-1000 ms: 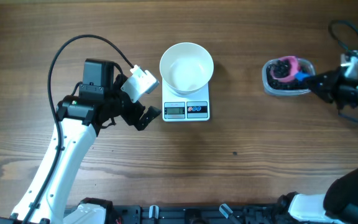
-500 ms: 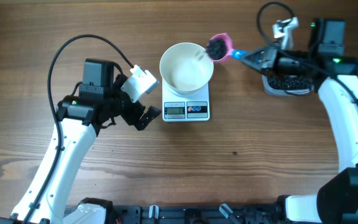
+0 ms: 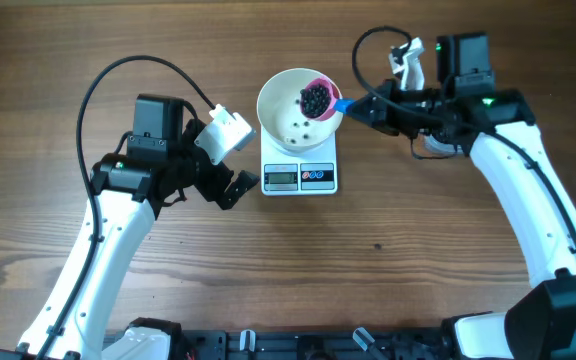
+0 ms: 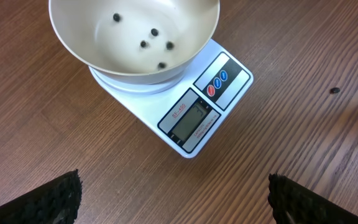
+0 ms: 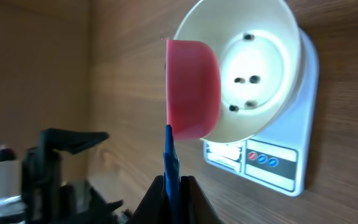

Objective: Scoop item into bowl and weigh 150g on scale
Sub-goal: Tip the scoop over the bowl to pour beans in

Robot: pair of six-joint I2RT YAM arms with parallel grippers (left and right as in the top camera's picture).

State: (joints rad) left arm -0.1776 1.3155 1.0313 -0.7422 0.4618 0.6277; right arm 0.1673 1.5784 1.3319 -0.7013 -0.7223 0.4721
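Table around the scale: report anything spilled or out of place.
One small dark speck, likely a stray black bead, lies on the wooden table, outside the round white bowl on the white rectangular scale.

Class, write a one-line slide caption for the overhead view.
Right gripper holds a pink scoop of black beads over the white bowl on the scale; left gripper open nearby.

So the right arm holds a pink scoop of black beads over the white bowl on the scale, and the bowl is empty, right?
Not quite: the bowl is not empty. The left wrist view shows a few beads lying in it. The rest holds: the right gripper holds the scoop of beads over the bowl on the scale.
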